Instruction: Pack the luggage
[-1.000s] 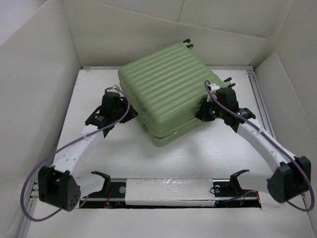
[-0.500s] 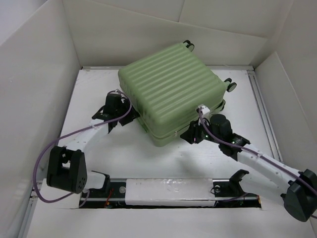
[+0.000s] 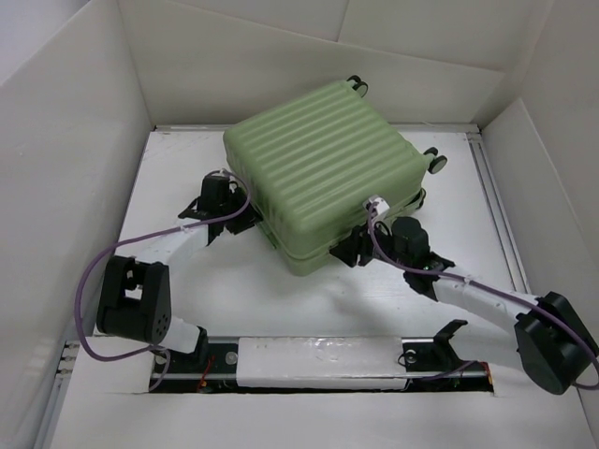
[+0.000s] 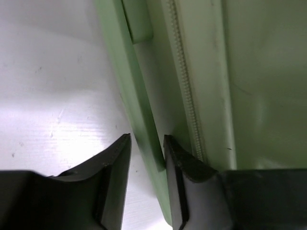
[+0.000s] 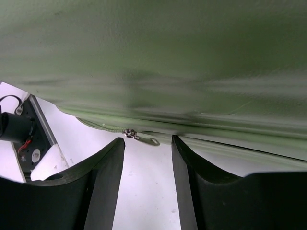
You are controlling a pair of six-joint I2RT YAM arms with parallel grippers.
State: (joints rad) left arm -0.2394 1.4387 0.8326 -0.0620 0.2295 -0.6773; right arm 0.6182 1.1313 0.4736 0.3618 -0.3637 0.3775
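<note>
Right gripper (image 5: 147, 140), parted, faces luggage (image 5: 192, 57) zipper pull (image 5: 138, 137).

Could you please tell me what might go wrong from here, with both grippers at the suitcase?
1. The zipper pull is small and sits at the seam of the luggage, just ahead of the open right gripper. Closing could miss it or pinch the shell instead.
2. The open left gripper straddles the luggage's side handle. A push there might slide the luggage on the table, carrying the pull off line.
</note>
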